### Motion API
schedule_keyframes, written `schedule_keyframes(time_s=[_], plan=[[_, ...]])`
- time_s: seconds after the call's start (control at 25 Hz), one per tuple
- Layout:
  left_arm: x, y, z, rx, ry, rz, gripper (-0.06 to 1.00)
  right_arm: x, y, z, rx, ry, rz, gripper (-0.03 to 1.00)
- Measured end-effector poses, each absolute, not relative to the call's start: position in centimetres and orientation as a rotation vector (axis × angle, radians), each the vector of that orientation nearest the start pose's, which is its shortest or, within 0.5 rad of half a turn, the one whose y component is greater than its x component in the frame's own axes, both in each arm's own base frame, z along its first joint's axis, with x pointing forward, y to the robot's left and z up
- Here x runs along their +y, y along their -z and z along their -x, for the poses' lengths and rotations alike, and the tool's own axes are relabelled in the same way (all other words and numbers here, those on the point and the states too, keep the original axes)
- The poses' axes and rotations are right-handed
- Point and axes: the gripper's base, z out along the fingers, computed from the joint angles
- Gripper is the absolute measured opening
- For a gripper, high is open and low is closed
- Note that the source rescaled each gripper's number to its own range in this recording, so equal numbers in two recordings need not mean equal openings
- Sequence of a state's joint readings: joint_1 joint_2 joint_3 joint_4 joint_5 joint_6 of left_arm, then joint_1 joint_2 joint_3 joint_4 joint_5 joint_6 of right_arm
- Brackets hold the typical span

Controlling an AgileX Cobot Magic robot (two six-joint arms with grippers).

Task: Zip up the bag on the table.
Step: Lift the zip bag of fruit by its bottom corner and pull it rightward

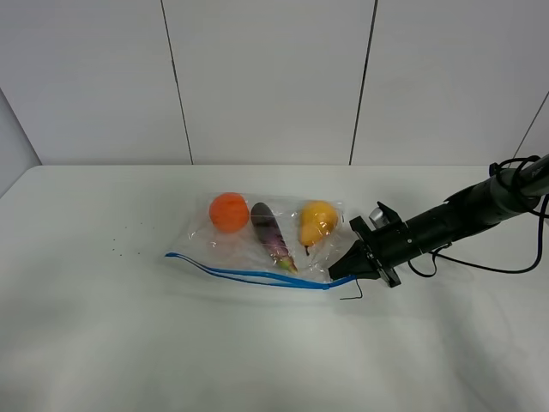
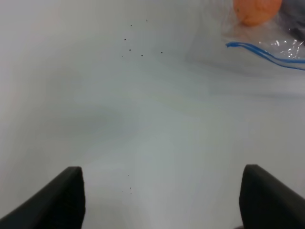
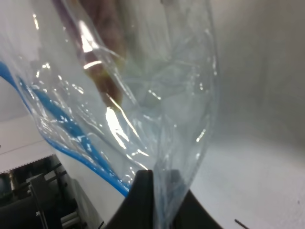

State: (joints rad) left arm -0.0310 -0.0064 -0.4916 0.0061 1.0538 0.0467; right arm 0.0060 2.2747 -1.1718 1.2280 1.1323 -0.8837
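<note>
My white table (image 1: 103,343) and the one bag (image 1: 225,251) lying on it

In the high view I see the matte top filling the lower two-thirds of the frame, its back edge meeting the grey wall panels. The clear, crinkly bag lies flat just left of centre, with its blue zipper strip (image 1: 257,275) along the edge nearest the bottom of the frame, running from centre-left to centre-right. A few tiny dark specks (image 1: 120,251) dot the bare surface well to the left of the bag. A thin black strand (image 1: 352,294) lies just below the bag's right corner. I find nothing else on the top.
</note>
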Motion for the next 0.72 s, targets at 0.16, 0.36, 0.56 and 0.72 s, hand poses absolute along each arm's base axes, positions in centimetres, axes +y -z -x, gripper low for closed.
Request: schedule_keyframes(time_s=[0.16, 0.36, 0.56, 0.72], plan=[[0.1, -27.5, 0.5, 2.038, -0.017, -0.079, 0.85, 8.3, -6.9, -36.0, 2.747, -1.651, -0.054, 0.00], [0.1, -27.5, 0.5, 2.038, -0.017, -0.079, 0.85, 8.4, -7.4, -36.1, 2.713, -1.685, -0.075, 0.00], [0.1, -27.5, 0.5, 2.038, -0.017, -0.079, 0.85, 8.4, -9.8, -36.4, 2.660, -1.671, -0.059, 0.00], [0.1, -27.5, 0.5, 2.038, -0.017, -0.079, 0.85, 8.4, -12.2, -36.6, 2.623, -1.666, -0.076, 0.00]])
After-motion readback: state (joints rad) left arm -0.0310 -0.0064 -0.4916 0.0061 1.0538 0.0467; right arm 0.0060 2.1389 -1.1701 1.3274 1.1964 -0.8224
